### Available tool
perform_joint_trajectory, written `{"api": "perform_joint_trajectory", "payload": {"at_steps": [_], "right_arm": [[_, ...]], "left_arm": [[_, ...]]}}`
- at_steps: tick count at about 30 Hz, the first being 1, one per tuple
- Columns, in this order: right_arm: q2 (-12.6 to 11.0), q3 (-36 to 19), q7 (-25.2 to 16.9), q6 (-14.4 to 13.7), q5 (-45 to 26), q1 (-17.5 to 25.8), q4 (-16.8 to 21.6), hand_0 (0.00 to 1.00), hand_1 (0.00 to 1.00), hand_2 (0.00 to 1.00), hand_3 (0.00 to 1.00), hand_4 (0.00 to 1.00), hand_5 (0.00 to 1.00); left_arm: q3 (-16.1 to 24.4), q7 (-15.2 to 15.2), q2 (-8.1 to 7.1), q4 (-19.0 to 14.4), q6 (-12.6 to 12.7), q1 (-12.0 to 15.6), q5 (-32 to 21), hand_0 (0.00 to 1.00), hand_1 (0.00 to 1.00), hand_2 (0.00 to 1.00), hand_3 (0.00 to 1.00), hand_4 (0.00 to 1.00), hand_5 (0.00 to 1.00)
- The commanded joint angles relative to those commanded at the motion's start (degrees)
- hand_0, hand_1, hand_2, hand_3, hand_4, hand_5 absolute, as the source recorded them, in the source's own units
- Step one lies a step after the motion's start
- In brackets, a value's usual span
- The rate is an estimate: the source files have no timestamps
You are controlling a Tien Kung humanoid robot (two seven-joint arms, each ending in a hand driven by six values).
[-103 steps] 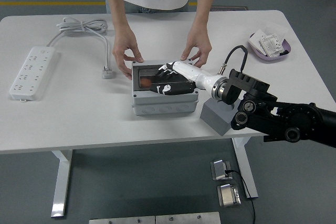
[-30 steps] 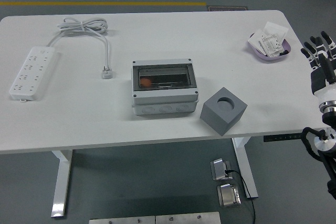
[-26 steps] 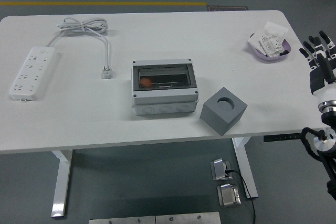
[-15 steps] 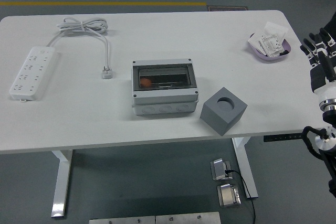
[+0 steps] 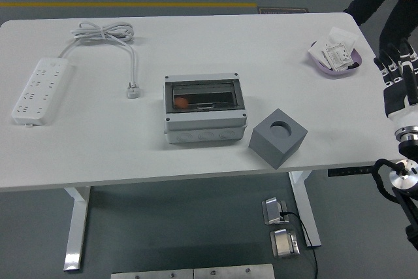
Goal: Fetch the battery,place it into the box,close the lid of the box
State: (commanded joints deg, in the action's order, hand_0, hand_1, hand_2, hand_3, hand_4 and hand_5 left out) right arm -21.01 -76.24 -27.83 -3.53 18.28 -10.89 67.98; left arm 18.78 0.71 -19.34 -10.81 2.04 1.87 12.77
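Fingers [image 5: 396, 63] of the robot's black-and-white right hand [image 5: 398, 80] stand straight and apart at the right edge of the frame, off the white surface [image 5: 91, 142], holding nothing. Just to its upper left lies a shallow lilac dish [image 5: 324, 67] with white printed packets [image 5: 336, 53] piled in it. At centre sits the grey plastic rectangular box [image 5: 205, 117], its smoky see-through lid [image 5: 204, 95] down flat; a small orange battery [image 5: 181, 103] shows through it at the left end of the inside. Just lower right of the box stands a matte grey cube [image 5: 277, 136] with a round hole in its top. A white power strip [image 5: 39, 89] and its looped cable [image 5: 104, 31] lie upper left. A person's dark trouser legs [image 5: 385, 4] show at the upper right corner.
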Motion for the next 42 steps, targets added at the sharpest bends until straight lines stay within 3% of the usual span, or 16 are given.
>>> {"api": "perform_joint_trajectory", "payload": {"at_steps": [4,9,19,26,34,36,42], "right_arm": [[-0.46,0.38,-0.77,0.32,-2.46,0.13,0.92,0.791,0.735,0.714,0.783,0.797,0.339],[-1.35,-0.36,-0.14,-1.23,-0.31,0.52,1.55,0.791,0.732,0.713,0.781,0.799,0.344],[-2.94,-1.73,1.87,-11.54,13.2,1.05,4.87,0.783,0.727,0.708,0.778,0.801,0.355],[-1.97,-2.02,1.5,-16.79,22.36,0.79,6.16,0.781,0.721,0.699,0.757,0.8,0.366],[-1.66,-2.26,0.31,-16.61,22.44,0.69,5.75,0.768,0.706,0.678,0.729,0.797,0.363],[-1.71,-2.34,0.22,-16.13,21.76,0.72,5.62,0.761,0.684,0.656,0.677,0.796,0.368],[-1.35,-2.28,-0.35,-13.21,17.66,0.98,4.85,0.752,0.682,0.652,0.666,0.797,0.375]], "left_arm": [[-0.1,-0.02,-0.02,0.0,0.02,0.0,-0.11,0.613,0.692,0.622,0.637,0.699,0.155],[-0.25,-0.05,-0.05,0.01,0.08,-0.03,-0.26,0.614,0.692,0.622,0.637,0.698,0.154],[-0.21,-0.1,-0.24,-0.07,0.14,-0.28,-0.22,0.614,0.692,0.622,0.637,0.698,0.152],[-0.28,-0.11,-0.42,-0.11,0.14,-0.25,-0.29,0.614,0.692,0.622,0.638,0.697,0.151],[-0.75,-0.1,-0.27,0.0,0.2,-0.28,-0.7,0.614,0.692,0.622,0.639,0.697,0.149],[-0.79,-0.12,-0.25,0.03,0.22,-0.31,-0.72,0.614,0.693,0.621,0.638,0.697,0.15],[-0.36,-0.12,-0.13,0.0,0.2,-0.38,-0.29,0.614,0.692,0.621,0.639,0.696,0.15]]}}
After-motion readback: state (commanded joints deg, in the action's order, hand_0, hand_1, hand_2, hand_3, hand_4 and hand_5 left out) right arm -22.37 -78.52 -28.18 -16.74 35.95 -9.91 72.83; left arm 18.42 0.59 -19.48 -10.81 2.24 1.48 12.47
